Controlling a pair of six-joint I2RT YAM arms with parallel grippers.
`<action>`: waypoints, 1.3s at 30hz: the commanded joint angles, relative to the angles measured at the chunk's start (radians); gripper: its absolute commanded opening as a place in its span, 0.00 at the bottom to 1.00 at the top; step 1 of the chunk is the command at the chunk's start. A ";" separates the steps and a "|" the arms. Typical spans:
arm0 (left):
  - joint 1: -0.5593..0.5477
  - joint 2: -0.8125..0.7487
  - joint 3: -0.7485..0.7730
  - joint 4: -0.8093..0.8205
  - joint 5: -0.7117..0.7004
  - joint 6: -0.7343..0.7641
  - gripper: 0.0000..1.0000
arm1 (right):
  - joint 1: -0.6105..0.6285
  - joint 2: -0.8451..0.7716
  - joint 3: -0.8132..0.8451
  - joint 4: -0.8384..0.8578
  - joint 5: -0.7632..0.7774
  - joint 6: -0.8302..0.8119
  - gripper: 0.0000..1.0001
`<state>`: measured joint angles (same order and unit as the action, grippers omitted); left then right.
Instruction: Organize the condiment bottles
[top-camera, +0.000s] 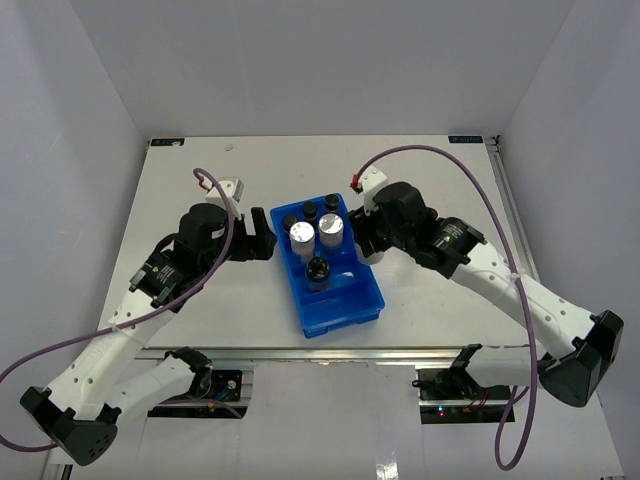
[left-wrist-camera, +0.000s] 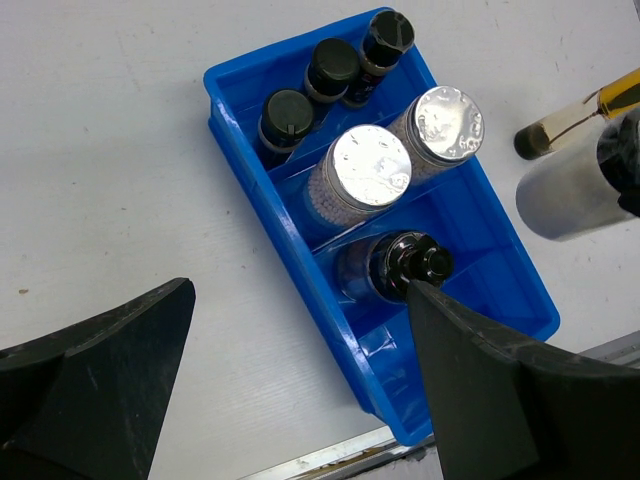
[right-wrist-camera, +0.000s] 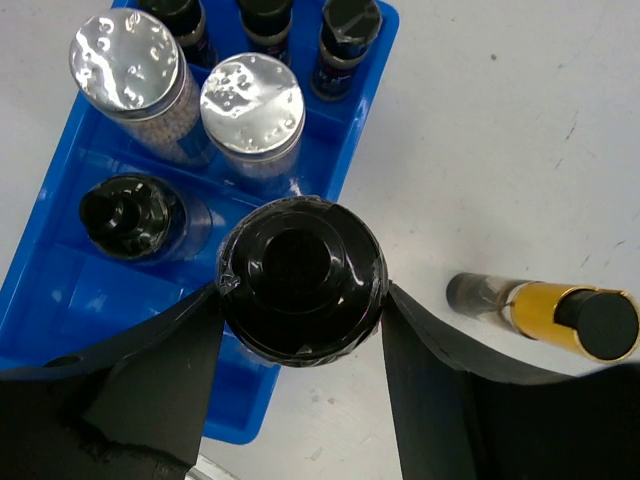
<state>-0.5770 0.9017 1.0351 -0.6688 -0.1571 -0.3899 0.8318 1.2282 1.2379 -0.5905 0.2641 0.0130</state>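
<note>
- Standing in a row, three dark black-capped jars (left-wrist-camera: 330, 65) are seen in the far compartment of the blue tray (top-camera: 345, 320).
- Two clear silver-lidded jars (left-wrist-camera: 372, 170) are set side by side in the next compartment, nearer.
- One black-capped bottle (left-wrist-camera: 405, 262) is placed upright just near of them, on the left side.
- The right gripper (right-wrist-camera: 302, 295) is clamped on a whitish black-capped bottle (right-wrist-camera: 300, 265), which is held upright at the tray's right rim.
- A yellow dark-capped bottle (right-wrist-camera: 545, 310) is standing upright on the table, right of the tray.
- The left gripper (top-camera: 265, 233) is held with its jaws wide apart, left of the tray, with nothing gripped.
</note>
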 joint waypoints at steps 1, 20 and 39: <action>0.006 -0.007 0.040 -0.003 -0.007 0.000 0.98 | 0.046 -0.083 -0.099 0.207 -0.014 0.046 0.08; 0.005 0.014 0.033 -0.006 -0.026 0.003 0.98 | 0.084 -0.128 -0.425 0.641 -0.020 0.093 0.08; 0.005 0.023 0.014 0.008 -0.033 0.003 0.98 | 0.083 -0.153 -0.666 0.928 0.010 0.061 0.08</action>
<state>-0.5770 0.9257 1.0374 -0.6727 -0.1768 -0.3893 0.9104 1.0962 0.6024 0.2143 0.2482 0.0906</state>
